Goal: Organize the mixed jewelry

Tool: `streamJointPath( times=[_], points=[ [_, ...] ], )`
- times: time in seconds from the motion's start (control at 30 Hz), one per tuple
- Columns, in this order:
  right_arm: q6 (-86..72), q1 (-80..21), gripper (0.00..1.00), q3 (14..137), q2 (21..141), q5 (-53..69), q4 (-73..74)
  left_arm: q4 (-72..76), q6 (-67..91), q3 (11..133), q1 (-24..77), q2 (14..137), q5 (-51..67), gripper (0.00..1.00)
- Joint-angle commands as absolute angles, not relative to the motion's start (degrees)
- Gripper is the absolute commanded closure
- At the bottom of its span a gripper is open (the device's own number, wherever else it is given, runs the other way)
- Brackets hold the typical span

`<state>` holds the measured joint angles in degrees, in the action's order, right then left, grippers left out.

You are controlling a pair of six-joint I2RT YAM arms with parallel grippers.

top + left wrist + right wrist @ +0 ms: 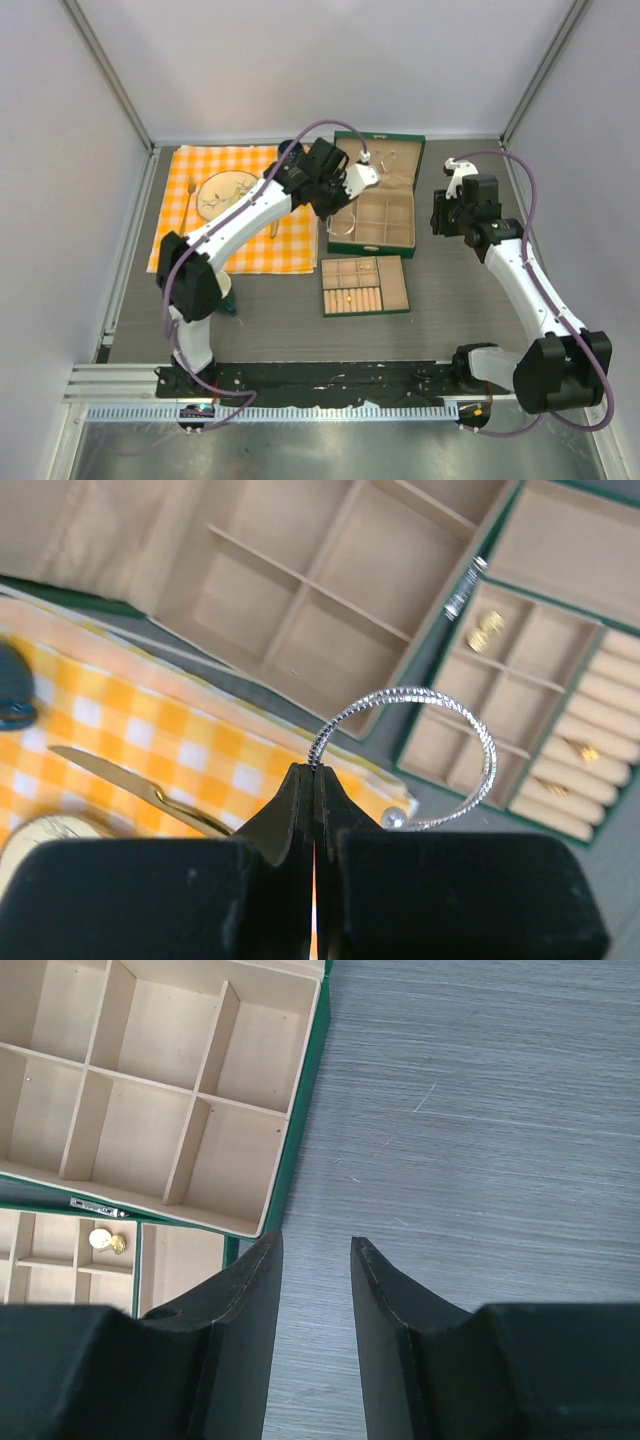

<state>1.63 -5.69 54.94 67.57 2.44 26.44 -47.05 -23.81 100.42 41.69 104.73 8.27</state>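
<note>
Firmly, the left pincer (313,780) pinches one silver bangle (400,691) while the right pincer (315,1241) gapes empty.

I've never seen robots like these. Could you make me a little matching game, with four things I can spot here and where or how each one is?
Things:
1. silver bangle
2. gold studs
3. gold knife
4. right gripper

Places or states:
a. lying on the checked cloth
b. open and holding nothing, above the grey table
c. pinched in the left gripper
d. in a compartment of the small tray

Pairs: 1-c, 2-d, 3-a, 4-b.
</note>
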Motion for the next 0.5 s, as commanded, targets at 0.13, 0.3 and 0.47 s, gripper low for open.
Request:
streamJointPath(
  times=[0.13, 0.3, 0.47],
  points=[
    [0.44, -5.45, 0.6, 55.37, 65.57, 2.99, 22.94, -53.26, -23.12, 123.73, 39.29, 121.27, 5.36, 1.0],
    [0.18, -5.54, 0.61, 53.97, 64.6, 3.95, 22.59, -51.95, -22.85, 130.5, 39.11, 126.64, 4.92, 1.0],
    [0.18, -5.54, 0.61, 53.61, 64.16, 4.3, 22.41, -51.51, -24.52, 135.35, 39.11, 132.8, 2.03, 1.0]
  ],
)
